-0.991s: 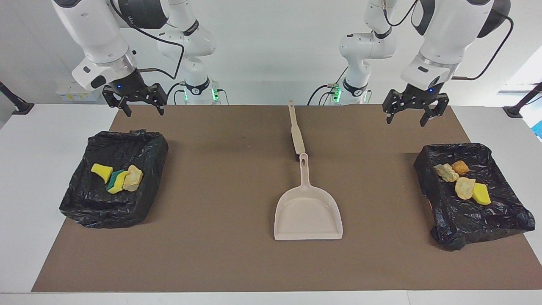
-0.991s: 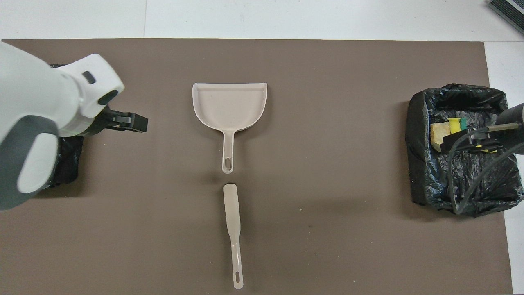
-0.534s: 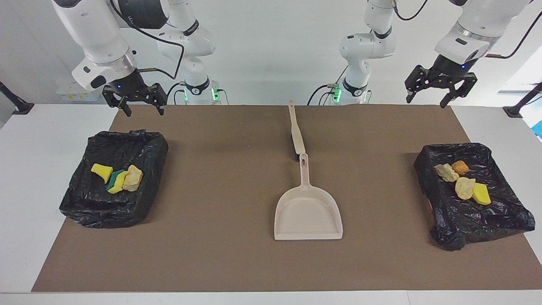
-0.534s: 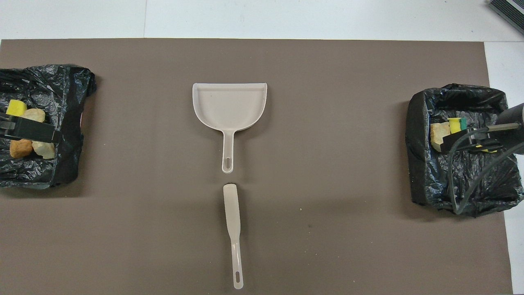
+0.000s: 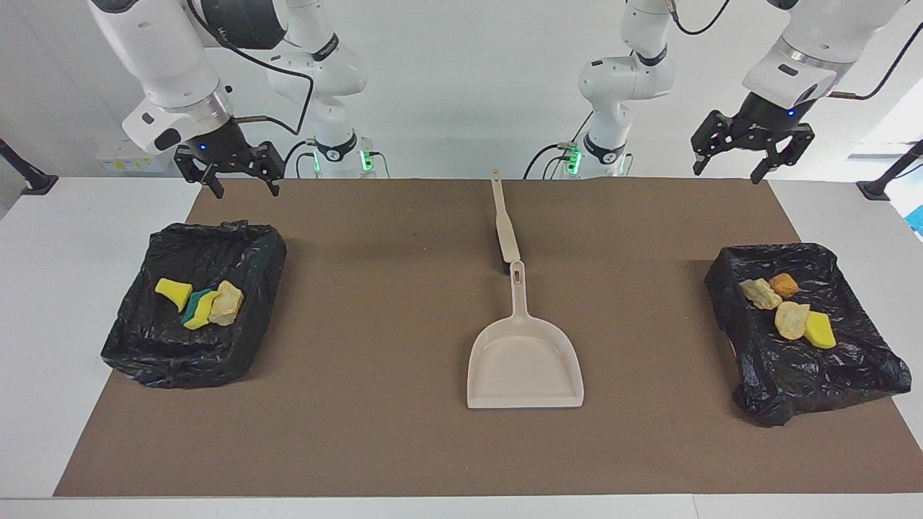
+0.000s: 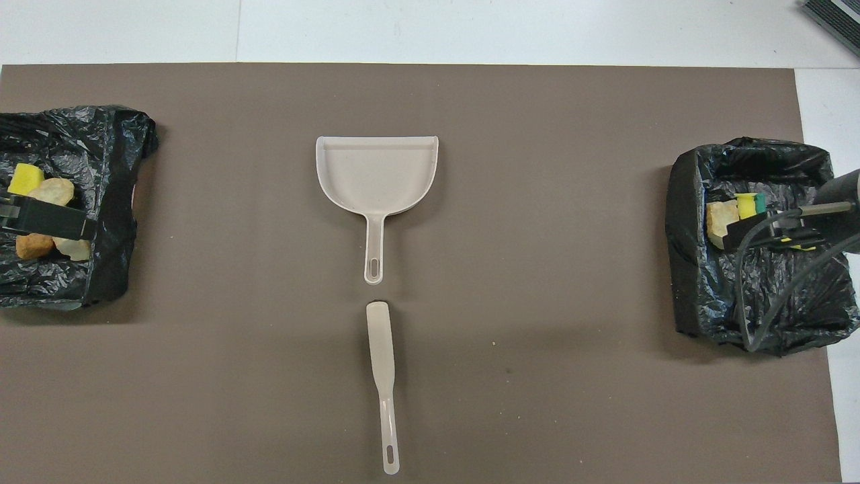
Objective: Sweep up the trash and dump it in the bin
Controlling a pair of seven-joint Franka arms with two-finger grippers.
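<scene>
Trash [image 5: 786, 306] — yellow sponge and tan lumps — lies inside two black-lined bins [image 5: 238, 245].

My brown mat [image 5: 360, 432] covers most of the frame in the facing view, lying flat on my white table [image 5: 72, 238], which shows as bare strips along both sides and the bottom edge. A black bracket [image 5: 25, 176] stands at the middle left edge, and a second bracket [image 5: 890, 176] at the middle right. In the overhead view, a dark ridged object [image 6: 833, 17] cuts into the upper right corner.

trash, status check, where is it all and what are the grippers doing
Left gripper open, up over mat edge; right gripper open, likewise. Trash all in the two black-lined bins. Dustpan empty, brush beside its handle, nothing blocking.
</scene>
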